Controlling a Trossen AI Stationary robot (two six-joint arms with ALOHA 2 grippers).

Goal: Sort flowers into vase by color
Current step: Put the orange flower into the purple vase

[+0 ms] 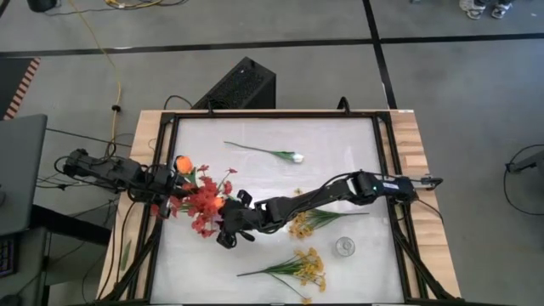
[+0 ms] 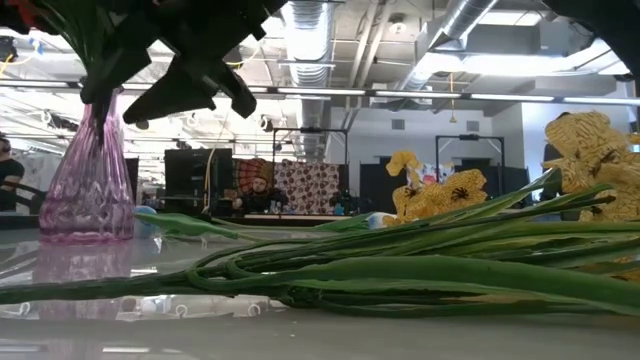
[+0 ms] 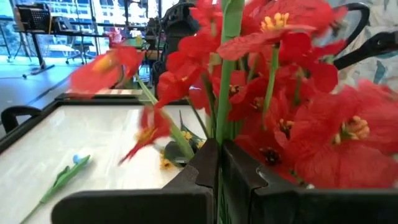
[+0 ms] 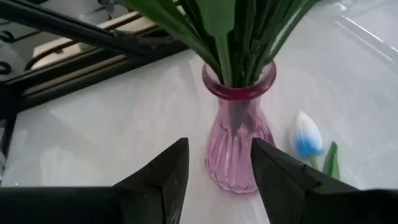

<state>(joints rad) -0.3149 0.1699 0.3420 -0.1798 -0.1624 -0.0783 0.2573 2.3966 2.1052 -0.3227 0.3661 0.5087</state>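
- The yellow sprays (image 2: 430, 275), lying nearest the low camera with their long green stems running flat along the counter (image 1: 340, 144), are waiting well away from the pink vase (image 4: 237, 134) toward the right arm's side; a second yellow bunch (image 1: 297, 268) is lying behind them, farther from the counter's front edge.
- The red flowers (image 1: 202, 204) are standing in the pink vase with an orange tulip (image 1: 183, 163) among them, stems upright out of its neck.
- The left hand (image 3: 217, 168) is reaching in from the vase's left and, clenched, is gripping a green stem of that bunch just above the vase.
- The right hand (image 4: 217, 171) is hovering just beside the vase on its right, fingers spread and empty, the vase body sitting straight ahead between them.
- The white flower (image 1: 293, 157) is lying on the counter well beyond the vase, toward the back, its stem (image 1: 255, 150) running across the counter.
- Judging from this, the right arm is the nearer one to every loose flower; each stem is lying flat, so a pick would need the fingers set across the stem's long axis.
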